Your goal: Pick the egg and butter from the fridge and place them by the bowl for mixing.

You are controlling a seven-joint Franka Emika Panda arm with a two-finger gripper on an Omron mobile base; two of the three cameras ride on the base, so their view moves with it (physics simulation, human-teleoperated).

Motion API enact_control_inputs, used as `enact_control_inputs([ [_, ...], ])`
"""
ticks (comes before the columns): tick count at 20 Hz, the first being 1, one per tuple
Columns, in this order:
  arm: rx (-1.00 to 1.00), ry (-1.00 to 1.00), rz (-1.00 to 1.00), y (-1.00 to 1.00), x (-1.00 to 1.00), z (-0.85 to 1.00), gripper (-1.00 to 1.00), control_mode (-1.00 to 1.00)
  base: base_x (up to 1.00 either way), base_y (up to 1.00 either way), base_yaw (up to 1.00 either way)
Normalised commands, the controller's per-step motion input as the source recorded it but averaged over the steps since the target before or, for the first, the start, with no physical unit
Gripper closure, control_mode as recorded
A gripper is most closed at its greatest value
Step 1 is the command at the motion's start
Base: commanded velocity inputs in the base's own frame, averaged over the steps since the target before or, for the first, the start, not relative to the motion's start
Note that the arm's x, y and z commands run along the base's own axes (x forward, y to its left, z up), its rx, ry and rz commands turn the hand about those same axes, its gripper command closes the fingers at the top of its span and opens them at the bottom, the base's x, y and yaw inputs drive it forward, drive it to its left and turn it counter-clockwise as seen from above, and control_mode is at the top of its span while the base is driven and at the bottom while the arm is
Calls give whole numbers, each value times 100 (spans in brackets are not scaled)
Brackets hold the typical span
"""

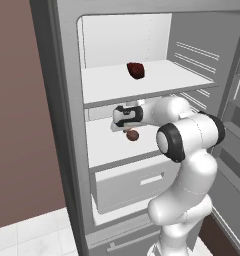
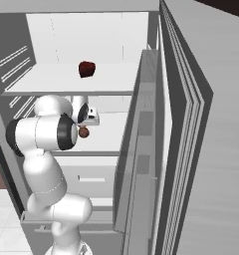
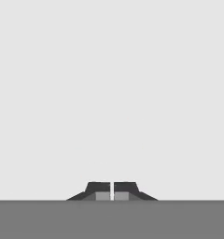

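Clenched on nothing, pincer (image 3: 113, 190) hovers just above egg (image 1: 132, 135) on fridge (image 1: 67, 125) shelf.

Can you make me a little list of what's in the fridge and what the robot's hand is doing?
fridge: door open, white inside
upper shelf: holds one lumpy dark red item
middle shelf: holds the egg, a small reddish-brown ball
gripper: shut, reaching in over the middle shelf
between the fingertips: nothing in the hand view
egg and hand: very close together; touching or not, cannot tell
drawer: white, below the middle shelf
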Motion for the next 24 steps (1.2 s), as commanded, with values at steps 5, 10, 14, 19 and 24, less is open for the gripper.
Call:
enact_control_inputs([
  [5,0,-4,0,0,0,0,100,-100,0,0,0],
  [10,0,0,0,0,0,0,-100,-100,0,0,0],
  [14,0,0,0,0,-3,0,-100,-100,0,0,0],
  [19,0,-3,0,0,-36,2,-100,-100,0,0,0],
  [24,0,-4,0,0,-53,2,-100,-100,0,0,0],
])
